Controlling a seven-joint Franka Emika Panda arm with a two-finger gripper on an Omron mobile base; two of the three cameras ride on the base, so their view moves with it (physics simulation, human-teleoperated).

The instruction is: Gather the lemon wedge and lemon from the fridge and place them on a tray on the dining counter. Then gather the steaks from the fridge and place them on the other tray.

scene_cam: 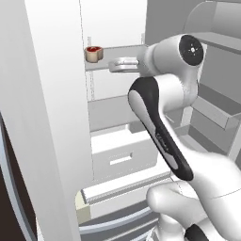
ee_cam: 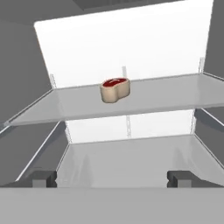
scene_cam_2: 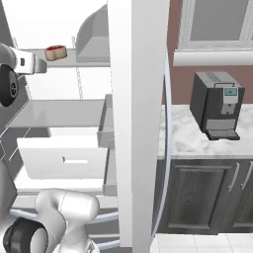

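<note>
One steak (ee_cam: 115,89), tan-rimmed with a red top, lies on the upper glass shelf (ee_cam: 175,94) of the open fridge. It also shows at the shelf's left end (scene_cam: 93,53) and, from the other side, as the steak (scene_cam_2: 56,52). My gripper (ee_cam: 113,179) is open, its fingertips (ee_cam: 43,178) spread wide with nothing between them. It points at the steak from a little below and in front, well apart from it. From the base, the gripper (scene_cam: 115,65) reaches in at shelf height, as does the gripper (scene_cam_2: 42,64). The lemon, lemon wedge and trays are out of view.
A lower shelf (scene_cam: 110,113) and a white drawer (scene_cam: 122,157) sit beneath the steak's shelf. The fridge door (scene_cam_2: 138,123) stands open on the right, with door bins (scene_cam: 216,110) close beside my arm. A coffee machine (scene_cam_2: 217,106) stands on the marble counter (scene_cam_2: 188,141).
</note>
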